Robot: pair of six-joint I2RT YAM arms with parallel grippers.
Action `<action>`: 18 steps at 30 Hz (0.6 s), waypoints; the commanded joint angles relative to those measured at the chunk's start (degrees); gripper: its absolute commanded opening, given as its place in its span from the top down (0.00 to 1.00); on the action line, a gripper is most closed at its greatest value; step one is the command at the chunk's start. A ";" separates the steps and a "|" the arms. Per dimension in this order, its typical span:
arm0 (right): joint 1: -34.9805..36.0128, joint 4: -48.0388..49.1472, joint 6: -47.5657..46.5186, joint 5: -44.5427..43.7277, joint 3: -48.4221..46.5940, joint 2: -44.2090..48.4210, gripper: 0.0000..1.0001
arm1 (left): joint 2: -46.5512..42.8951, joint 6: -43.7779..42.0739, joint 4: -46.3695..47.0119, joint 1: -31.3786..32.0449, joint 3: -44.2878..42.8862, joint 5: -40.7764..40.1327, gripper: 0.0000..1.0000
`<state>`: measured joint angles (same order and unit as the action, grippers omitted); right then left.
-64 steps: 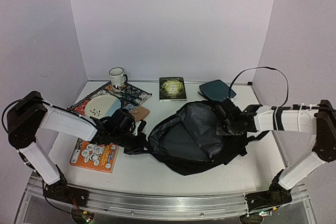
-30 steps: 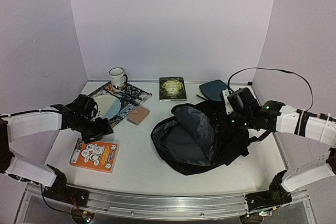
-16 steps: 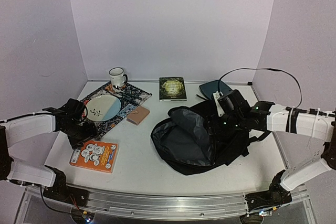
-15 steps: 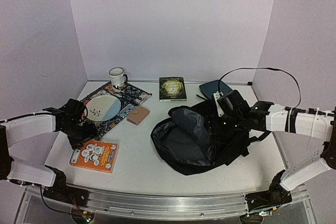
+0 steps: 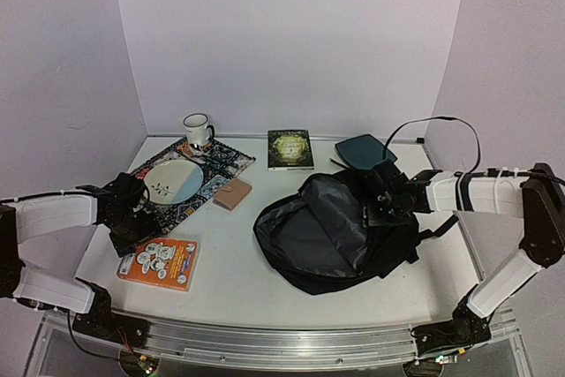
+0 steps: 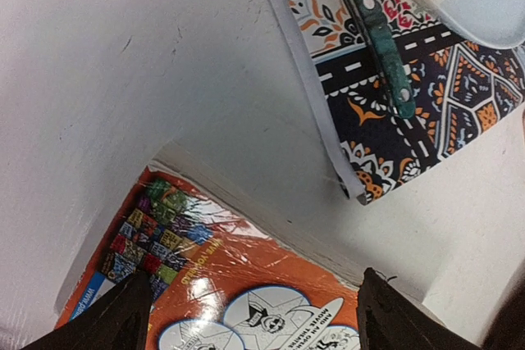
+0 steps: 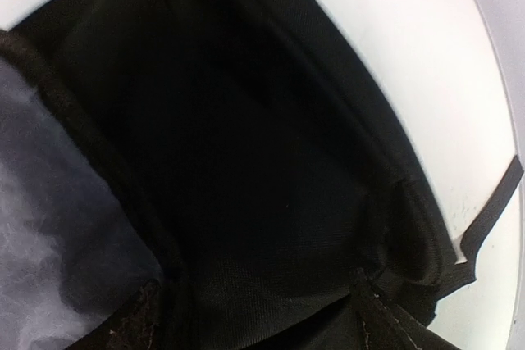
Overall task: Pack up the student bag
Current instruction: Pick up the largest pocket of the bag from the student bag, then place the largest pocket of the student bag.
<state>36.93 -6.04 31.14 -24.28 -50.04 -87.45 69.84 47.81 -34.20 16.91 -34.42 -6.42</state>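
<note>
The student bag (image 5: 309, 240) lies right of the table's middle, black, with its mouth open on grey lining. My right gripper (image 5: 378, 205) sits low on the bag's right side. In the right wrist view its jaws stand wide apart (image 7: 262, 325), with black bag fabric (image 7: 246, 120) filling the space between the fingers. No firm pinch on the fabric shows. My left gripper (image 5: 132, 234) hangs at the far left, over the far edge of an orange picture book (image 5: 159, 262). In the left wrist view it is open (image 6: 254, 317) and the book's cover (image 6: 230, 284) lies below the gap.
A patterned placemat (image 5: 225, 161) holds a plate (image 5: 168, 181) and a green-handled utensil (image 6: 373, 38). A mug (image 5: 196, 128) stands behind it and a brown wallet (image 5: 232, 193) lies beside it. At the back lie a dark green book (image 5: 290, 148) and a teal pad (image 5: 365, 149).
My left arm has left the bag, swung left and come down over the orange book. My right gripper raised the bag's rim, then sank, and the mouth now stands wider open.
</note>
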 commanded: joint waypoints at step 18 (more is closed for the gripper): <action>8.11 -1.92 -11.04 15.24 -6.73 18.83 0.09 | 12.09 2.84 13.75 18.49 -4.25 15.69 0.20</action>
<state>42.19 -6.08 22.31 -11.95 -53.16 -70.67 77.60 46.90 -23.78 30.32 -37.33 -2.53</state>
